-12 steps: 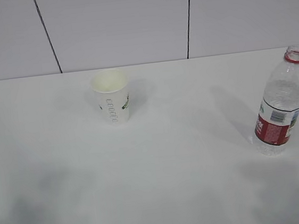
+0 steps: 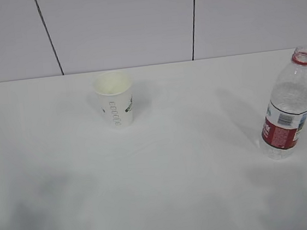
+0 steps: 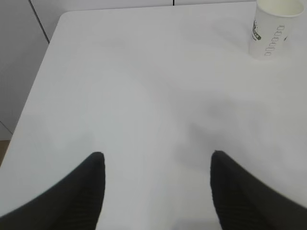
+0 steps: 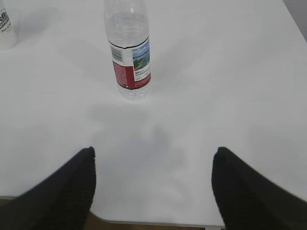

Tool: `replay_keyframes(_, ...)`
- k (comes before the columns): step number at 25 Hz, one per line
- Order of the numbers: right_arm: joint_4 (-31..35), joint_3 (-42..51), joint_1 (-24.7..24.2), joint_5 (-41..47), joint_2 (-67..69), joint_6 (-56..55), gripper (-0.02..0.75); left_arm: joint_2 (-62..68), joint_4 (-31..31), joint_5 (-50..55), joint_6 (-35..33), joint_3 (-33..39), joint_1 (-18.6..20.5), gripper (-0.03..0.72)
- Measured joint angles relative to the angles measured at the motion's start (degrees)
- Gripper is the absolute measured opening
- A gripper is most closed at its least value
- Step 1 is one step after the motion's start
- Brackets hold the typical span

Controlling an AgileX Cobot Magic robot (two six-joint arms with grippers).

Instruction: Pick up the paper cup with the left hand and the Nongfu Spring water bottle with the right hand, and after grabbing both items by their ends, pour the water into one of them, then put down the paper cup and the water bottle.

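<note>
The paper cup (image 2: 114, 98) stands upright on the table (image 2: 180, 161), the Nongfu Spring water bottle (image 2: 287, 106) well apart at its 4 o'clock, apparently holding water. The left gripper (image 3: 156, 191) and the right gripper (image 4: 153, 189) gape wide, holding nothing.

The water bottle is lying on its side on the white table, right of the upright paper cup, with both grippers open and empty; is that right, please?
Not quite: the water bottle stands upright, as the exterior view shows. The rest holds: it is right of the upright paper cup, and the left gripper and right gripper are open and empty.
</note>
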State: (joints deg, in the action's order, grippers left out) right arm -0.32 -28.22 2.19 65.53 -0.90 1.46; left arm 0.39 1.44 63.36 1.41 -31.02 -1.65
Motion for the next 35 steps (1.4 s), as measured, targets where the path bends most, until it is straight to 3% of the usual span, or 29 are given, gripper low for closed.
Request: replay_keyframes(35, 0.00, 0.00, 0.00, 0.00, 0.00, 0.00, 0.561, 0.00, 0.00, 0.00, 0.00, 0.00, 0.00, 0.507)
